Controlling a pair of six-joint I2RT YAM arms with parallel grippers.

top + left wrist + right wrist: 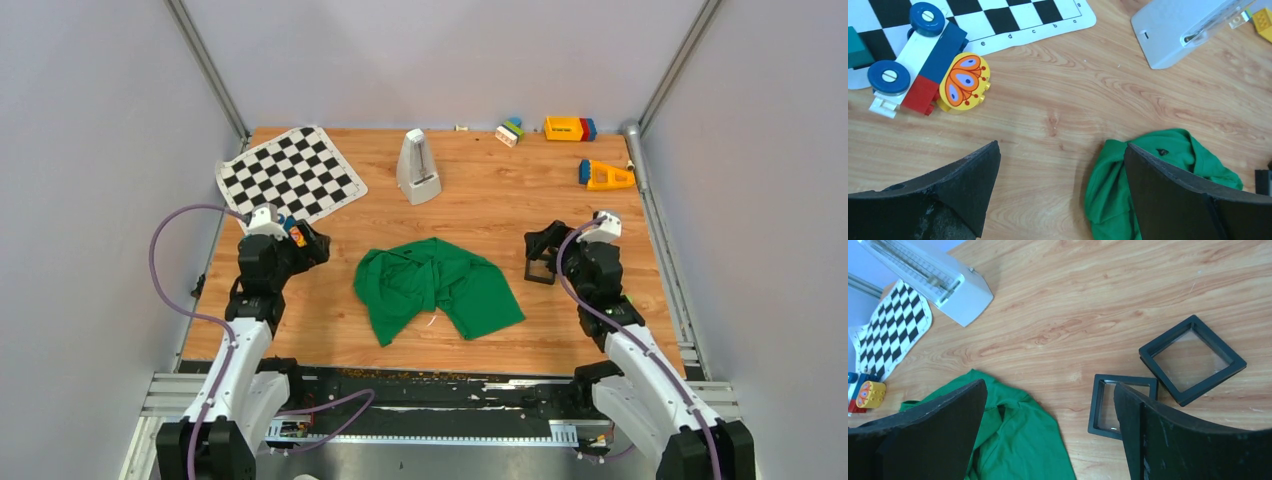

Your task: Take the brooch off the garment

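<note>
Garment (435,285): big bright-green shirt, plain, no pattern, soft fabric. Lies crumpled on wood worktop (480,200), approx mid-width, nearer front edge than back. Not flat: bunched w/ deep folds thru centre, top edge humped, two lobes spreading down, narrower one to lower L, broader one to lower R. Small whitish bit (432,319) at bottom edge btwn the lobes. Brooch: can't be made out for sure; L wrist view shows a tiny dark speck (1161,151) on an upper fold of the cloth, too small to ID.

Chequered mat (1013,22) border: small letters a, b, c, d, e; nothing else legible.
</note>
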